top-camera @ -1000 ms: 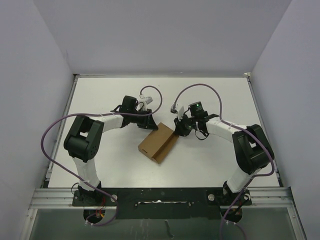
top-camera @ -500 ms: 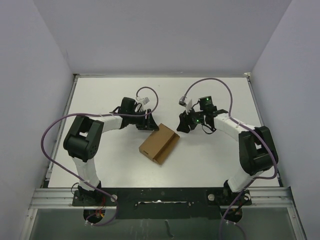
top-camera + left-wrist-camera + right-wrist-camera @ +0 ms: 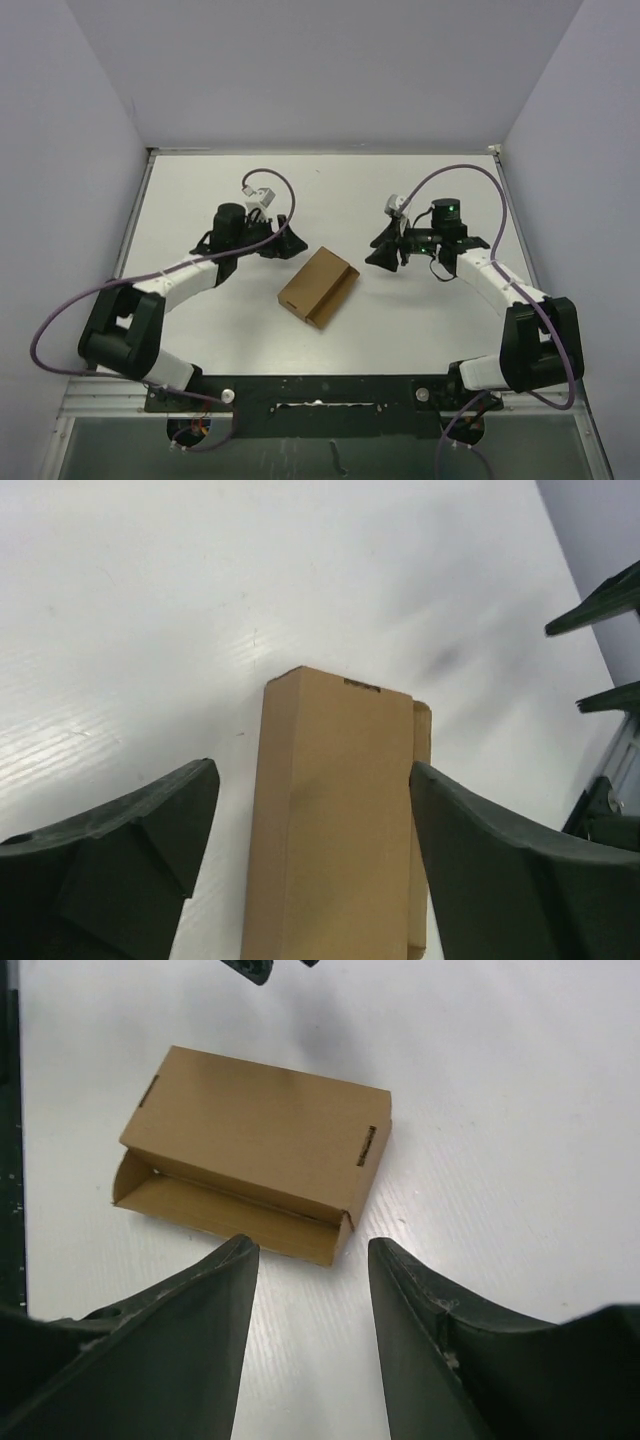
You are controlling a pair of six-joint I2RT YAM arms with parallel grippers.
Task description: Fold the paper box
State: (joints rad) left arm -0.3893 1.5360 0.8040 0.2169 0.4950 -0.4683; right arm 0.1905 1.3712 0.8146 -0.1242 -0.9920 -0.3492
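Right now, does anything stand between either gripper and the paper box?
Nothing visible does. The paper box lies alone on the table, and only bare table separates it from the open left gripper and the open right gripper.

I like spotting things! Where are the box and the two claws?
paper box (image 3: 316, 285), top view, its flat top.
left claw (image 3: 292, 241), top view, between its fingertips.
right claw (image 3: 372, 252), top view, between its fingertips.

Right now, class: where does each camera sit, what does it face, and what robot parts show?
Top: above, behind the arms, looking down at the table; both arms, left gripper, right gripper.
Left wrist: on left arm, facing the box end-on; own fingers.
Right wrist: on right arm, facing the box's open side; own fingers.
All share the box.
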